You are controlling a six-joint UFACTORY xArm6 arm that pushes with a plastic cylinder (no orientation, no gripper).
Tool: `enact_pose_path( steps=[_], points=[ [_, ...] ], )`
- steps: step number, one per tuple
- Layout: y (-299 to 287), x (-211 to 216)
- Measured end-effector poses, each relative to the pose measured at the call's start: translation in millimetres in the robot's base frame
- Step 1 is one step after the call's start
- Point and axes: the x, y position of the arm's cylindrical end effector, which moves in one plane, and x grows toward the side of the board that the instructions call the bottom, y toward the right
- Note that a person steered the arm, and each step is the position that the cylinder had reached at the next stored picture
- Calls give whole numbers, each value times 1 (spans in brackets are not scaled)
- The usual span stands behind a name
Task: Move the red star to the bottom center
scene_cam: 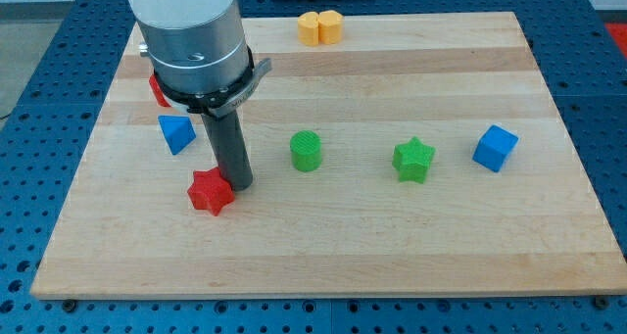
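The red star [211, 192] lies in the lower left part of the frame, on the wooden board [392, 246], left of the board's centre line and a little above its bottom edge. Our rod comes down just to the star's upper right, and my tip [239, 184] sits right against the star's right side, touching it or very nearly so. We carry no claw at all, only this dark rod, so there is nothing to be open or closed.

Up and to the left of the star we see a blue block [176, 133], wedge-like in shape. Above that, a second red block [158, 89] peeks out from behind our arm's grey housing; its shape is mostly hidden. To the right of the rod, across the middle of the frame, stand a green cylinder [306, 150], then a green star [413, 160], then a blue cube [495, 148]. At the top centre, an orange block [310, 28] and a yellow block [330, 26] sit touching each other near the board's top edge.
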Motion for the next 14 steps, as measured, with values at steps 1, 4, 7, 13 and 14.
enact_pose_path(
  steps=[1,4,7,13,14],
  points=[
    [-11,-15],
    [-107,23],
    [-70,56],
    [-16,21],
    [-39,-7]
  ],
)
